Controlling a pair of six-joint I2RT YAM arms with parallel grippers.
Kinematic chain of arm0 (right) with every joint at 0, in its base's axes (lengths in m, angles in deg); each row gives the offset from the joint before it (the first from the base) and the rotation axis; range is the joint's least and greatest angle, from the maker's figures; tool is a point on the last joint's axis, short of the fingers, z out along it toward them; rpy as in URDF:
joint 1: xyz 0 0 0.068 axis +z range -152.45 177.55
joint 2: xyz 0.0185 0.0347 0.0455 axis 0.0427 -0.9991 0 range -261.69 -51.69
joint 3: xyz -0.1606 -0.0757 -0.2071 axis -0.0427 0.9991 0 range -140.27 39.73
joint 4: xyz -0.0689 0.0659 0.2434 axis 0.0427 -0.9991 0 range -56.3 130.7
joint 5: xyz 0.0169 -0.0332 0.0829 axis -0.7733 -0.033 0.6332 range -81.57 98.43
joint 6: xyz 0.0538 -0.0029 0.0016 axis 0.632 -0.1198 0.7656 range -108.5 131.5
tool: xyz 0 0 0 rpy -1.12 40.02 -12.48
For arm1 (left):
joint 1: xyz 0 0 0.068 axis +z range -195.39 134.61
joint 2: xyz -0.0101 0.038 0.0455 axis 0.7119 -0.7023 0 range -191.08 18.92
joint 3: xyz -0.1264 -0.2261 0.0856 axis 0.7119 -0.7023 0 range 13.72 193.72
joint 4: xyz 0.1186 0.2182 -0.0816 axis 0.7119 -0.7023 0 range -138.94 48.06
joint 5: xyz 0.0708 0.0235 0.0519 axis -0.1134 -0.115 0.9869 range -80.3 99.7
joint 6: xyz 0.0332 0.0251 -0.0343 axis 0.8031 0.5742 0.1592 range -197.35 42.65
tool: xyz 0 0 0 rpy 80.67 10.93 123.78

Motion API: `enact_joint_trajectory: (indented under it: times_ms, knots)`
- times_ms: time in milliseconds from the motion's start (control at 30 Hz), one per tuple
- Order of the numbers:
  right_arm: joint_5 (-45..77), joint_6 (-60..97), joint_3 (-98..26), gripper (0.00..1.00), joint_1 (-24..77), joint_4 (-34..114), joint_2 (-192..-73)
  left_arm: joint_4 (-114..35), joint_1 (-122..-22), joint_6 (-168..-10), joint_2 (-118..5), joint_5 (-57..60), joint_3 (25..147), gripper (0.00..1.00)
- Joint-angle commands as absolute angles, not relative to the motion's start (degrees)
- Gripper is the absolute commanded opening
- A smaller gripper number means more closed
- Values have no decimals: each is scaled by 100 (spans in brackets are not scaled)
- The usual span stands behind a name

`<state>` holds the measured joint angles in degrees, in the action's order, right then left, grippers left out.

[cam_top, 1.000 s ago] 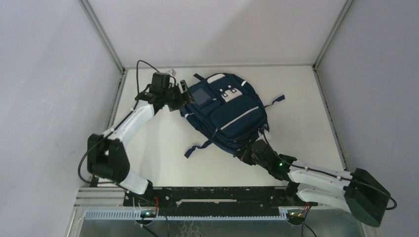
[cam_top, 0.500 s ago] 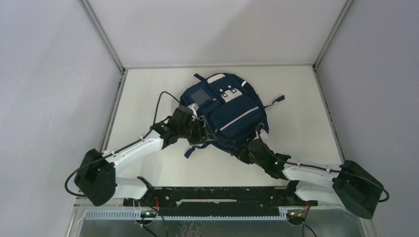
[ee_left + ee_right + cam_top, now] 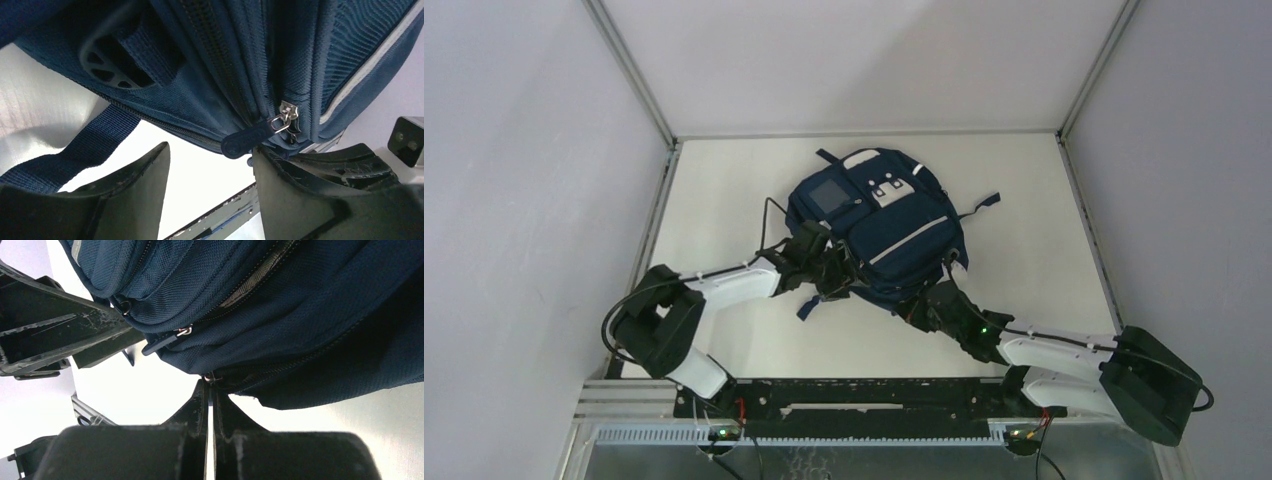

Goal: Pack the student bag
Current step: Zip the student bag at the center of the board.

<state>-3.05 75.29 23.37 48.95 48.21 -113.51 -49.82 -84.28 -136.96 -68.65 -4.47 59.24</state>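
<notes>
Two dark fingers of the left gripper are seen standing well apart in the left wrist view, with nothing clamped between them. A blue zipper pull hangs in the gap, close to the right-hand finger, and is attached to a metal slider on the lower edge of the student bag. Beside it, a dark plastic buckle is set against the fabric, and a navy strap trails down toward the white table. The right gripper is seen closed in its own wrist view, its fingertips pressed together right under a small metal zipper piece at a seam of the bag. Whether that piece is actually pinched cannot be told. In that view the blue zipper pull is seen again, just beside a finger of the left gripper. From the top view, the bag is found lying flat near the middle of the table, toward the far side, with its white patches and small grey window facing up. Its near edge is flanked by both grippers, the left one at the near-left corner and the right one at the near-right corner.
</notes>
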Motion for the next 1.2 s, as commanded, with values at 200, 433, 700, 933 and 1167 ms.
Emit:
enact_joint_trajectory:
  times_ms: [200,433,700,933,1167]
  knots:
    - [-354,7456,2123,0,4879,4685,-11119,-4483,-8492,-13949,-7195,-500,5779,55]
    - [-336,7406,2127,0,4871,4678,-11085,-4448,-8454,-13902,-7450,-250,5826,34]
    - [-316,7302,2271,0,4435,3620,-10325,-4757,-7545,-13309,-6944,-26,5480,0]
    - [437,6874,2679,0,3553,3246,-9352,-5035,-6313,-12822,-6165,93,5208,0]
    - [754,6539,2140,0,3428,3455,-9917,-5441,-5763,-12467,-6145,149,5805,0]
